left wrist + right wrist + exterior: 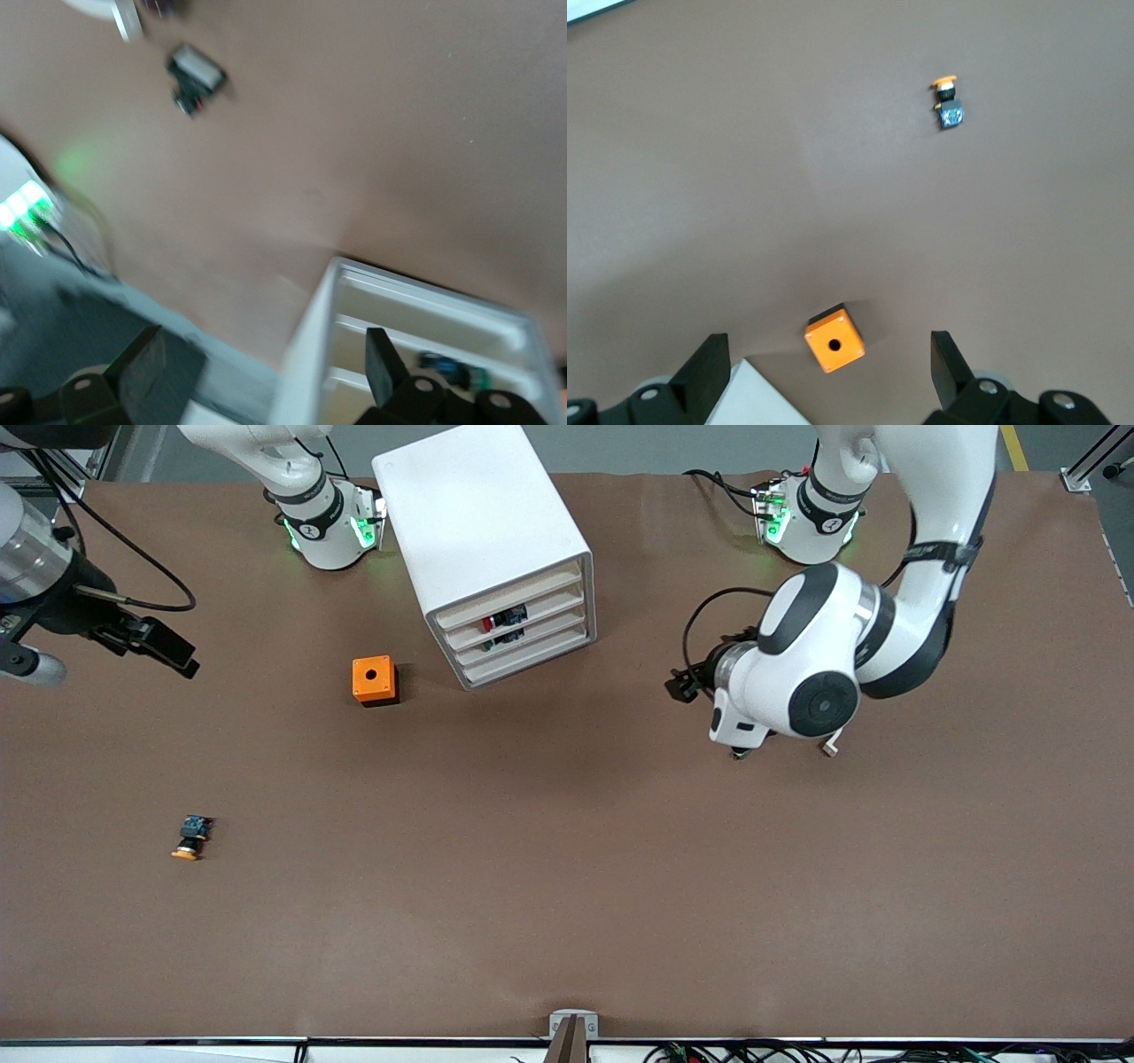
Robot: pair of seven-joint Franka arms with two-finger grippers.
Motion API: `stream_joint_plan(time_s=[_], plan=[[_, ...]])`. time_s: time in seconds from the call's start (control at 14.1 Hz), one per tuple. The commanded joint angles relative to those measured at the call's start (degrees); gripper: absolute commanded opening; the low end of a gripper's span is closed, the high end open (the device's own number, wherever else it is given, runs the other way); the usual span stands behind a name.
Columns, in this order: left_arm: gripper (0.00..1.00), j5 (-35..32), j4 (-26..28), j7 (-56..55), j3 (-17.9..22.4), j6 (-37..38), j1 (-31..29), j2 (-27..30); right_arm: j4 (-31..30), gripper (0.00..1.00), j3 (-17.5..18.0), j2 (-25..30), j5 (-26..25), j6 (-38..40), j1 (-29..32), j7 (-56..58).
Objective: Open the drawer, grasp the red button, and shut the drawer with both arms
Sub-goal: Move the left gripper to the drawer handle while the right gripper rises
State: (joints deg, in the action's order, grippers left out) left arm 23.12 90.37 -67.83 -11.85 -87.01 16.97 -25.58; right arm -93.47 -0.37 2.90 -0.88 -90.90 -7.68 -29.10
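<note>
Nearest the camera, a small orange-capped push button (191, 838) lies on the brown surface (567, 886) toward the right arm's end. Farther off sit an orange cube with a hole (374, 680) and the white four-drawer cabinet (485, 540). Its shallow beige-fronted second drawer (515, 616) is shut, the red-capped button (488, 624) visible inside. The left gripper (780, 751) hovers with jaws released, well apart from it; the right gripper (151, 642) moves, jaws released. Best approach the drawer front squarely.
</note>
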Motion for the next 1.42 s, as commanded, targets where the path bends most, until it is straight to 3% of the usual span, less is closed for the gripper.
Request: stream_joint_plan(time_s=[0.0, 0.35, 0.64, 0.99, 1.2, 1.35], plan=[[1.0, 6.1, -3.8, -13.9, -1.2, -2.6, -0.6, -7.6, 0.0, 1.0, -0.4, 0.3, 0.8, 1.5, -3.0, -7.3], [1.0, 15.6, -7.8, -30.4, -4.6, -4.1, -0.9, -17.7, 0.0, 1.0, -0.4, 0.3, 1.1, 1.9, -6.5, -14.1], [1.0, 21.6, -8.3, -44.7, -7.0, -4.1, -0.8, -24.3, 0.0, 1.0, -0.4, 0.3, 5.4, 1.6, -7.4, -21.9], [1.0, 23.7, -8.2, -56.7, -10.6, -2.2, -0.5, -28.6, 0.0, 1.0, -0.5, 0.3, 5.3, 1.5, -10.3, -26.3], [1.0, 25.2, -7.8, -57.8, -12.3, 0.7, -0.4, -29.2, 0.0, 1.0, -0.5, 0.3, 5.3, 1.4, -11.7, -29.2], [0.85, 25.5, -7.8, -58.3, -12.3, 1.6, 0.4, -29.3, 0.0, 1.0, -0.5, 0.2, 5.3, 1.3, -12.8, -30.8]])
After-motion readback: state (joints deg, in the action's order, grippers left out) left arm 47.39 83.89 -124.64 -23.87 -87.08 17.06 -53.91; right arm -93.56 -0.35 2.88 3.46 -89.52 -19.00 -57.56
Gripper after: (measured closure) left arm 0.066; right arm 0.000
